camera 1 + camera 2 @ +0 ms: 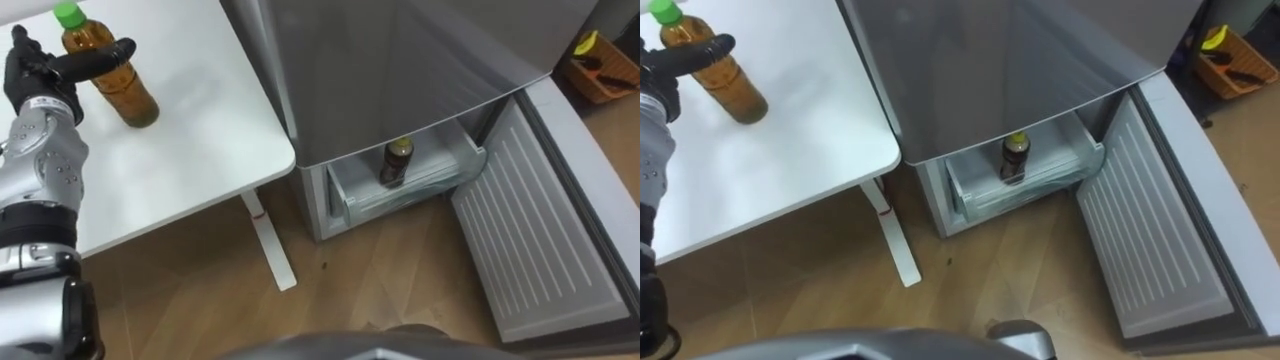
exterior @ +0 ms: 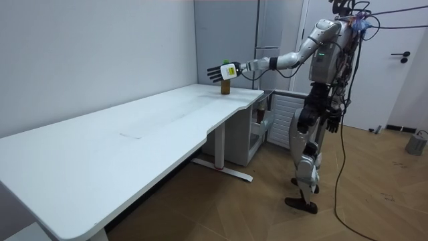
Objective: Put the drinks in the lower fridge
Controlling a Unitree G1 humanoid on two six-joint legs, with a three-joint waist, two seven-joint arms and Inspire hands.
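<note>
Now left robot hand [image 1: 36, 72] touches green-capped bottle [image 1: 127, 96]; dark bottle [image 1: 396, 163] in drawer [image 1: 346, 196].

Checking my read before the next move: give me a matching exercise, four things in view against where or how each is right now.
Things:
1. green-capped bottle
2. dark bottle
3. lower fridge door
4. left hand

States:
a. swung wide open
b. standing on the white table
c. open, one finger laid across a bottle
d. standing in the fridge's lower drawer

Pairs: 1-b, 2-d, 3-a, 4-c
</note>
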